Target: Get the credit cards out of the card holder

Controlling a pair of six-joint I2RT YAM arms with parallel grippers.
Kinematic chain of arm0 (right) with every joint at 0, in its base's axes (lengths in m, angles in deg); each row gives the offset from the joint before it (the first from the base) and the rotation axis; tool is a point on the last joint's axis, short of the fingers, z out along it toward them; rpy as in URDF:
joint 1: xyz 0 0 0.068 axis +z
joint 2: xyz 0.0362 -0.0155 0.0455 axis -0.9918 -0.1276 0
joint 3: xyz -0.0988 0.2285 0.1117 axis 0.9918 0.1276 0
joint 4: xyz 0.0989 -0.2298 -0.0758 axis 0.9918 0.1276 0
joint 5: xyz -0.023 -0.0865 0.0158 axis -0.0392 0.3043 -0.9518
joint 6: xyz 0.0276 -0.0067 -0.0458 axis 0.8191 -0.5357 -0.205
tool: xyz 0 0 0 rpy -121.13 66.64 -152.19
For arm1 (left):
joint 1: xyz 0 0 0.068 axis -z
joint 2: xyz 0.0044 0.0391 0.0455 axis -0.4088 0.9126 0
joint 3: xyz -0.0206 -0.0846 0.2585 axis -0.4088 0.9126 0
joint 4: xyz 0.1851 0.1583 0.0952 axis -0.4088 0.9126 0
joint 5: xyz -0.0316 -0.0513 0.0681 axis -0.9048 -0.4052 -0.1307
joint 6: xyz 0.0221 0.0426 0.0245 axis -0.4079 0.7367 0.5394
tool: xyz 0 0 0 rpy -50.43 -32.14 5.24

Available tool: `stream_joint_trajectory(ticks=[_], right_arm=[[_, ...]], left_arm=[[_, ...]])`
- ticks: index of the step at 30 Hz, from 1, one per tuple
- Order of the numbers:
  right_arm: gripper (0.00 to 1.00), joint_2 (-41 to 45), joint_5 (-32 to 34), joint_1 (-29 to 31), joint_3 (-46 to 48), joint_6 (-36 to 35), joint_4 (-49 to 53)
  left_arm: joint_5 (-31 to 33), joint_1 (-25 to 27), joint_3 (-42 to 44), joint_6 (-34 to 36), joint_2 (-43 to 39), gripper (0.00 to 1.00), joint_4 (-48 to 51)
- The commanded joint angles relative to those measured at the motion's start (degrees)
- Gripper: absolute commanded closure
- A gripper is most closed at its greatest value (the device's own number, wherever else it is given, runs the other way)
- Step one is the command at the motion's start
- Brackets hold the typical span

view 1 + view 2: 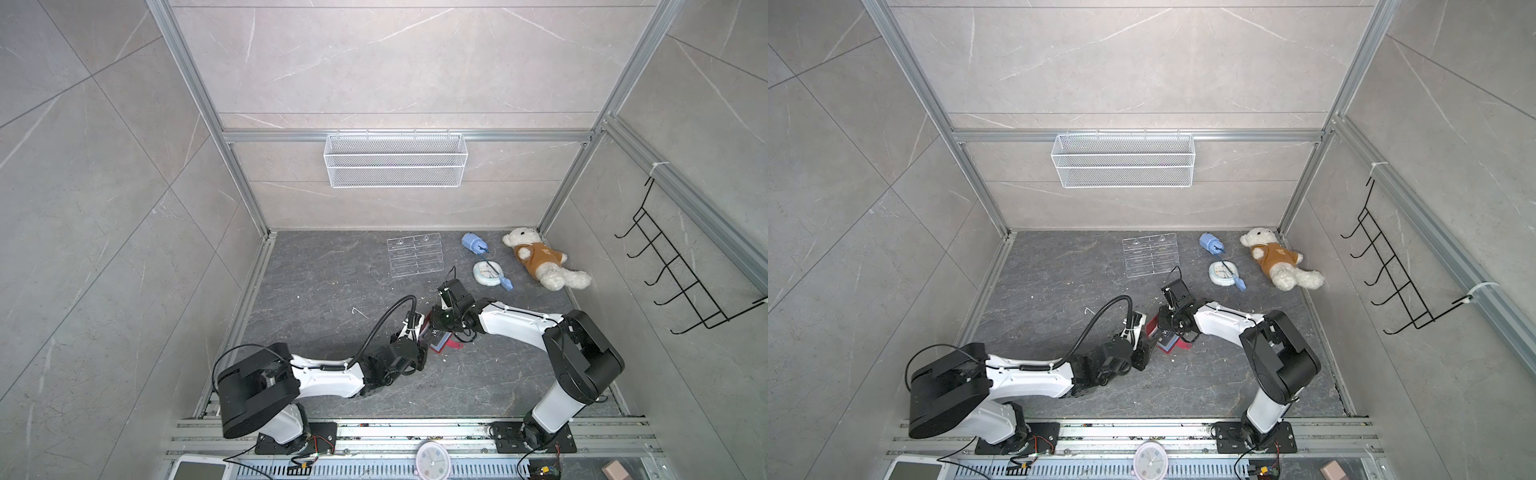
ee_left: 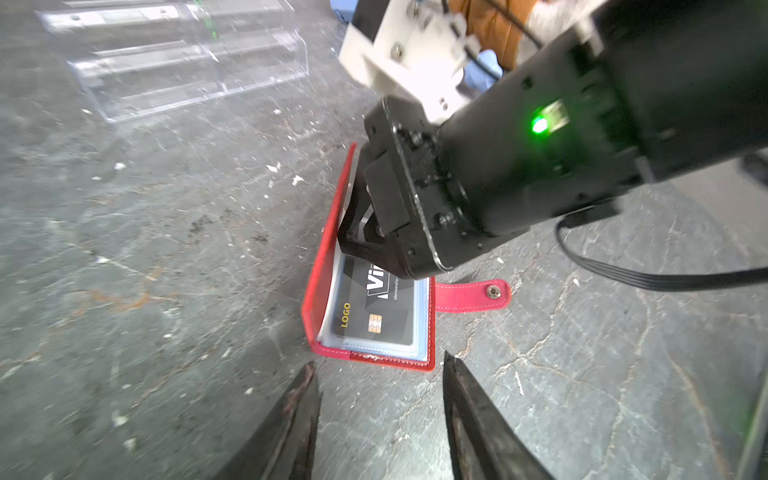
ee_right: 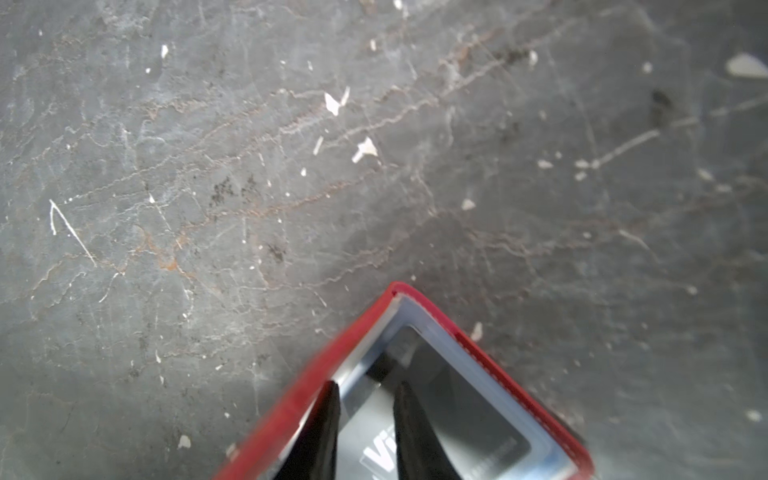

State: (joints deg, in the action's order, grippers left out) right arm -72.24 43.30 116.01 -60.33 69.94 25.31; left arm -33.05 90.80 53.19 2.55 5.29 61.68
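Note:
The red card holder (image 1: 446, 344) (image 1: 1173, 345) lies open on the dark floor between the two arms, one cover (image 2: 322, 274) raised and the snap tab (image 2: 471, 295) lying flat. A black credit card (image 2: 374, 320) (image 3: 457, 411) marked "Vip" sits in the top clear sleeve. No other card shows. My right gripper (image 3: 366, 386) (image 1: 435, 330) reaches into the holder, its fingers narrowly apart with the tips on the sleeve over the card, beside the raised cover. My left gripper (image 2: 378, 360) (image 1: 424, 348) is open and empty just short of the holder's near edge.
A clear acrylic tiered stand (image 1: 415, 255) stands behind the holder. Beyond it to the right are a blue object (image 1: 473, 243), a round white dial (image 1: 485, 273) and a teddy bear (image 1: 540, 262). A wire basket (image 1: 395, 160) hangs on the back wall, and a hook rack (image 1: 685, 270) on the right wall.

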Motion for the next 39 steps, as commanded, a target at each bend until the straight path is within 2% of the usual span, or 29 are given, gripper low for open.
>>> stream_joint_trajectory(ticks=[1,8,15,19,24,27,33,39], right_arm=[[0.72,-2.0,-0.6,-0.2,-3.3,-2.5,0.4],[0.72,-6.5,-2.6,0.2,-7.5,-3.3,0.8],[0.72,-8.5,-3.9,2.4,-10.9,-3.9,2.1],[0.72,-9.0,-4.6,5.0,-12.1,-3.6,2.8],[0.73,-9.2,-4.7,7.0,-10.5,0.0,1.7],[0.73,-9.1,-4.0,8.1,-9.3,1.9,0.5],[0.74,-7.2,-2.6,8.8,-6.5,5.0,-1.5],[0.76,-4.2,-2.1,9.4,-3.1,7.8,-4.1]], left_arm=[[2.7,-1.0,0.6,-3.0,-6.0,0.47,4.6],[-1.6,-6.9,3.2,-7.8,-13.7,0.46,10.1],[-11.8,-12.6,5.3,-10.5,-14.4,0.45,5.7],[-13.1,-13.8,6.1,-12.7,-14.1,0.45,5.0],[-11.9,-14.1,7.9,-14.9,-15.6,0.45,5.7],[-13.7,-14.1,9.0,-17.2,-15.0,0.45,4.1],[-17.7,-14.0,11.7,-27.5,-13.2,0.44,-0.4],[-17.5,-13.3,12.9,-37.0,-12.7,0.41,-2.1]])
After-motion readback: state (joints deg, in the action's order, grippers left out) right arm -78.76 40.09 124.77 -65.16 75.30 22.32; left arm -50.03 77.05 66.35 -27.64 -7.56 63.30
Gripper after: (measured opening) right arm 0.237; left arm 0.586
